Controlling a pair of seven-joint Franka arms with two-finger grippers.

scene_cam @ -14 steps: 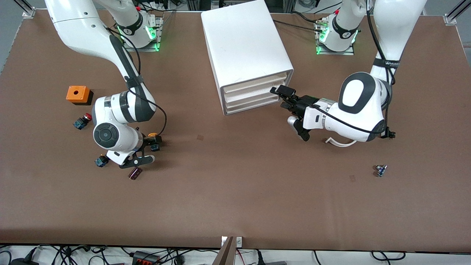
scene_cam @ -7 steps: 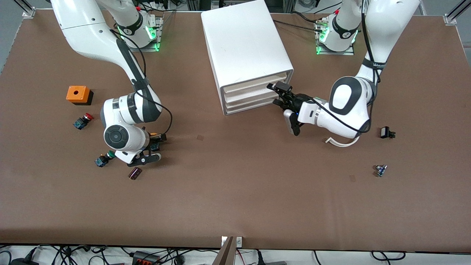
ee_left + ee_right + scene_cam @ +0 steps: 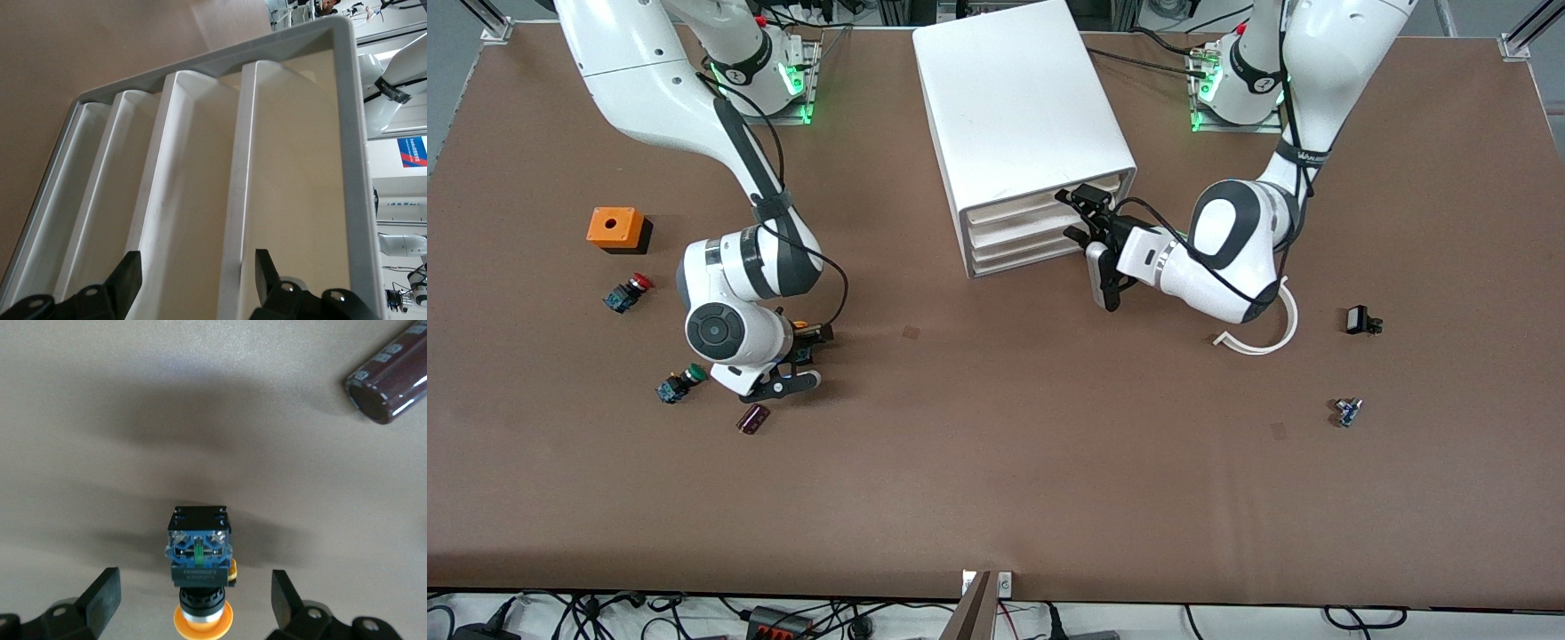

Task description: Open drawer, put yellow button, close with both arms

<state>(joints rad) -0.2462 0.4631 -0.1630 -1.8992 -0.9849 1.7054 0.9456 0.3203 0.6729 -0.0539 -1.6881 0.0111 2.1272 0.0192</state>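
Note:
The white cabinet (image 3: 1018,107) stands near the arms' bases, its four drawers all shut. The uppermost drawer (image 3: 1040,201) also shows in the left wrist view (image 3: 293,167). My left gripper (image 3: 1079,216) is open and empty right at the drawer fronts; in its wrist view (image 3: 195,280) the top drawer's front lip runs between the fingers. The yellow button (image 3: 800,340) lies on its side on the table. My right gripper (image 3: 807,357) is open and low around it. In the right wrist view the button (image 3: 199,553) lies between the fingers (image 3: 103,593), untouched.
An orange box (image 3: 615,228), a red-capped switch (image 3: 627,292), a green-capped switch (image 3: 678,384) and a dark cylinder (image 3: 753,418) lie near the right arm. A white curved strip (image 3: 1267,342), a small black part (image 3: 1359,320) and a small blue part (image 3: 1347,411) lie near the left arm.
My left gripper has moved in from beside the cabinet to the drawer fronts, uncovering the curved strip and the black part. My right arm has shifted slightly, its gripper still around the yellow button.

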